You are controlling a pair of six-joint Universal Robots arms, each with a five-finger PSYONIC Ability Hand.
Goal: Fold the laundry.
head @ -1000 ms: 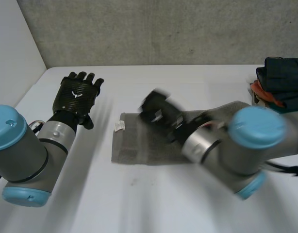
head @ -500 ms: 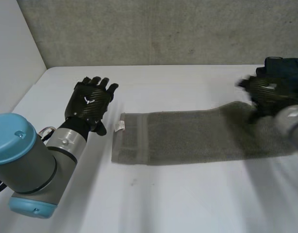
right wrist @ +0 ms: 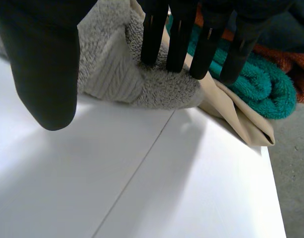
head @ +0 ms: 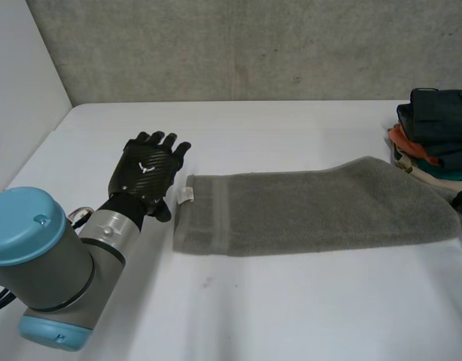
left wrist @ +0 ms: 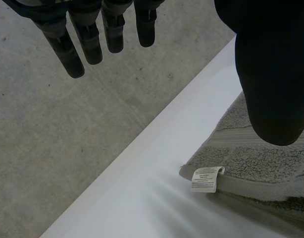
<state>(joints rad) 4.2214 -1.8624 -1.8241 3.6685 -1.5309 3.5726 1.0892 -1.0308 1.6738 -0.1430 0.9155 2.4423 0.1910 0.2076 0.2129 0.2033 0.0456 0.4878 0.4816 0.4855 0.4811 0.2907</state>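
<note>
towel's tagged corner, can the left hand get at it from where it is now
Probably yes. The left hand hovers open just beside the end of the towel that carries the white tag, and nothing stands between them.

1. black left hand (head: 148, 169): carbon-weave back, small white mark, slim segmented fingers (left wrist: 75, 44), fat rounded thumb (left wrist: 273, 74).
2. left arm (head: 103, 229): grey cylindrical metal joints, round light-blue end caps (head: 24, 226), dark seam between segments.
3. black right hand (right wrist: 43, 59): same slim fingers, smooth blunt thumb.
</note>
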